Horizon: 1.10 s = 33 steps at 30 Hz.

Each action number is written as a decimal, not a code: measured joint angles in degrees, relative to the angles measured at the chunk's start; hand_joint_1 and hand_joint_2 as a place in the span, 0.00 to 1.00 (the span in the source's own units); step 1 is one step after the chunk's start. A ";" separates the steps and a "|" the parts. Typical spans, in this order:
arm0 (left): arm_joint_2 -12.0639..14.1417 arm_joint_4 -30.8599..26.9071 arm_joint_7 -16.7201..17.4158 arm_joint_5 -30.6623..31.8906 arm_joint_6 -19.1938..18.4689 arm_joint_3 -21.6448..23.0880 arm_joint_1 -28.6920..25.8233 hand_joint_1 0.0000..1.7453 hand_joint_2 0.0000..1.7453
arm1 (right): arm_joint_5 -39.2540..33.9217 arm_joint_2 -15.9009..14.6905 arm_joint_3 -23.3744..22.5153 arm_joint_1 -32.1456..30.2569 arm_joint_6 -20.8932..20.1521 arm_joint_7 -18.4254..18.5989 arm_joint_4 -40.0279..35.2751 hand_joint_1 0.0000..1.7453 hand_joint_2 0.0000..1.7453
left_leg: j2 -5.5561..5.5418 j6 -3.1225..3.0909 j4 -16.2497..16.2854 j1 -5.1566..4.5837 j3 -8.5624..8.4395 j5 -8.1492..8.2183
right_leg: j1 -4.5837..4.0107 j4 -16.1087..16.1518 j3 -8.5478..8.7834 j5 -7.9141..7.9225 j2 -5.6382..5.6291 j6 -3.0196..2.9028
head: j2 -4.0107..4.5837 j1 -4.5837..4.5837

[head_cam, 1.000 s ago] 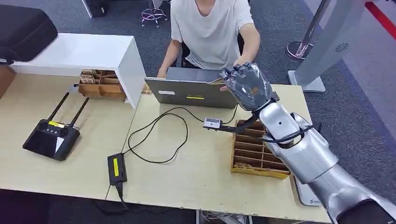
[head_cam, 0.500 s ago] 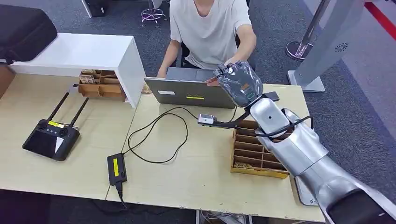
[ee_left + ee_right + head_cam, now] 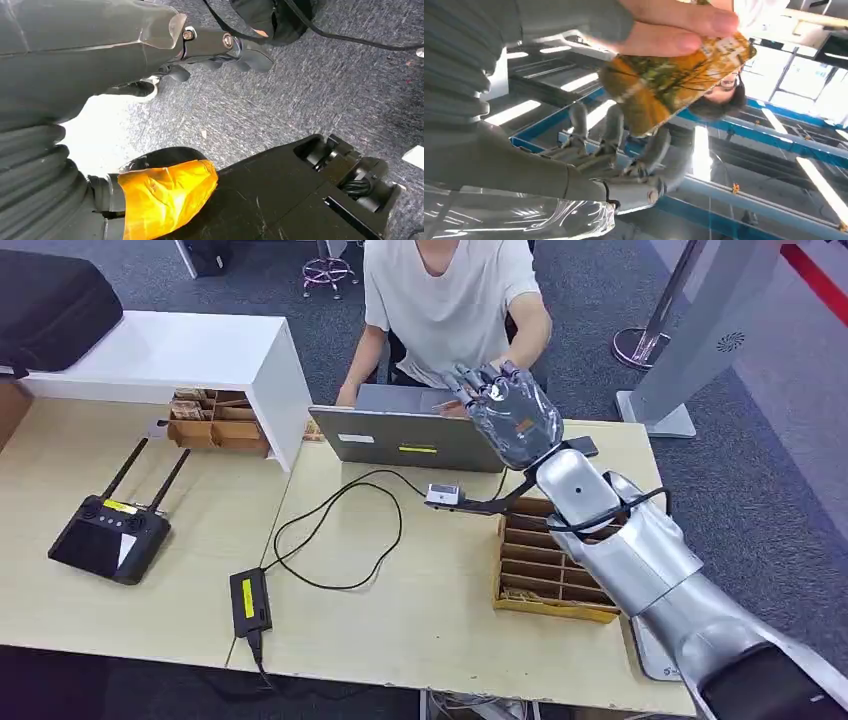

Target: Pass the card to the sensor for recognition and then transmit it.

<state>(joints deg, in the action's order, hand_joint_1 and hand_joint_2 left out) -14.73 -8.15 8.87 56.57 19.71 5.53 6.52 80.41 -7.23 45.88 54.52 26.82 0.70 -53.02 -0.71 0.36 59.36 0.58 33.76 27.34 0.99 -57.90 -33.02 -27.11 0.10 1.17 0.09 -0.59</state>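
My right hand is raised over the back edge of the laptop, its fingers spread apart, reaching toward the seated person. In the right wrist view the orange and green card is pinched between the person's fingers, just beyond my grey thumb; my fingers lie apart from it. The small grey sensor is held above the table on a black bracket from my right wrist. My left hand hangs over the floor, holding nothing.
A cardboard tray with dividers lies under my right arm. A black remote controller, a power adapter and looping cable are on the table. A white shelf stands at the back left, a cardboard box under it.
My right hand moved left toward the person, and its curled fingers have spread apart. The person's fingers now hold the card. The sensor shifted slightly left with my hand.
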 joint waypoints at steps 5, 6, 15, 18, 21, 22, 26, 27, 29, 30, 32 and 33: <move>0.00 0.00 0.37 -0.46 0.00 -0.24 -0.06 0.00 1.00 | 0.00 0.00 0.02 0.03 0.00 0.04 0.11 0.00 1.00 | 0.00 0.00 0.00 0.00 0.00 0.00 | 0.00 0.00 0.00 0.00 0.00 0.00 | 0.00 -0.02; 0.02 0.00 0.33 -0.74 0.00 -0.48 -0.10 0.00 1.00 | -0.02 0.00 0.02 0.03 0.00 0.07 0.11 0.00 1.00 | 0.00 0.00 0.00 0.00 0.00 0.00 | 0.00 0.00 0.00 0.00 0.00 0.00 | 0.00 0.00; 0.00 0.00 0.33 -1.22 0.00 -1.42 -0.27 0.00 1.00 | -0.04 0.00 0.00 0.02 -0.11 0.22 0.11 0.00 1.00 | 0.01 0.00 0.00 0.00 0.00 0.00 | 0.00 0.00 -0.02 0.00 -0.01 -0.01 | 0.00 -0.02; 0.02 0.00 0.35 -1.40 0.00 -1.53 -0.30 0.00 1.00 | -0.04 -0.07 0.00 0.04 -0.46 0.31 0.11 0.00 1.00 | 0.01 0.00 0.00 0.00 -0.01 0.00 | 0.00 0.00 -0.02 0.00 -0.01 -0.01 | 0.00 -0.02; 0.02 0.00 0.37 -1.84 0.00 -1.64 -0.33 0.00 1.00 | 0.04 -0.46 0.00 0.19 -2.45 0.50 0.13 0.00 1.00 | 0.01 0.00 0.00 0.00 0.00 0.00 | 0.00 0.00 -0.02 0.00 -0.01 -0.01 | 0.00 -0.02; 0.02 0.00 0.37 -1.97 0.00 -1.71 -0.35 0.00 1.00 | 0.11 -0.72 0.00 0.39 -3.39 0.74 0.26 0.00 1.00 | 0.01 0.00 0.01 0.00 -0.01 0.00 | 0.00 0.00 -0.02 0.00 -0.01 -0.01 | 0.00 0.00; 0.04 0.00 0.24 -2.14 0.00 -2.58 -0.53 0.00 1.00 | 0.50 -2.36 -0.52 2.53 -3.96 3.01 3.36 0.00 1.00 | 0.01 0.00 0.04 0.00 0.00 0.00 | 0.01 0.01 -0.02 0.03 0.00 -0.03 | 0.00 -0.02; 0.07 0.00 -0.04 -2.14 0.00 -2.69 -0.56 0.00 1.00 | 0.50 -2.97 -0.85 3.41 -3.61 3.71 5.04 0.00 1.00 | 0.00 0.00 0.05 -0.01 0.00 0.00 | 0.01 0.01 -0.02 0.04 0.00 -0.02 | 0.00 -0.02; 0.09 0.00 -0.18 -2.16 0.00 -2.93 -0.61 0.00 1.00 | 0.46 -3.94 -1.79 4.87 -2.29 4.00 7.92 0.00 1.00 | -0.04 -0.01 0.05 -0.01 0.03 -0.01 | 0.00 0.02 -0.01 0.07 0.05 0.03 | 0.00 0.00; 0.09 0.00 -0.17 -2.14 0.00 -2.99 -0.62 0.00 1.00 | 0.31 -4.32 -2.19 5.44 -1.75 4.00 8.92 0.00 1.00 | -0.05 -0.01 0.05 -0.01 0.03 -0.01 | 0.01 0.02 0.00 0.07 0.07 0.03 | 0.00 0.00; 0.09 0.00 -0.17 -2.16 0.02 -3.26 -0.67 0.00 1.00 | 0.26 -4.94 -2.60 6.38 -1.42 3.96 11.01 0.00 1.00 | -0.02 -0.01 0.05 -0.01 0.04 0.00 | 0.01 0.01 -0.01 0.08 0.01 0.03 | 0.00 0.00; 0.09 0.00 -0.17 -2.16 0.02 -3.34 -0.68 0.00 1.00 | 0.26 -5.01 -2.78 6.71 -1.33 3.96 11.87 0.00 1.00 | 0.04 0.00 0.05 -0.02 0.02 0.00 | 0.01 0.02 -0.01 0.09 -0.06 0.03 | 0.00 -0.02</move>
<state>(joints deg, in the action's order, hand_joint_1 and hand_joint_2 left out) -14.64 -8.15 8.70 54.40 19.74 2.19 5.84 80.67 -12.24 43.10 61.23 25.49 4.66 -41.15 -0.67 0.36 59.41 0.56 33.79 27.35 1.00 -57.89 -33.03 -27.01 0.05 1.20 0.09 -0.61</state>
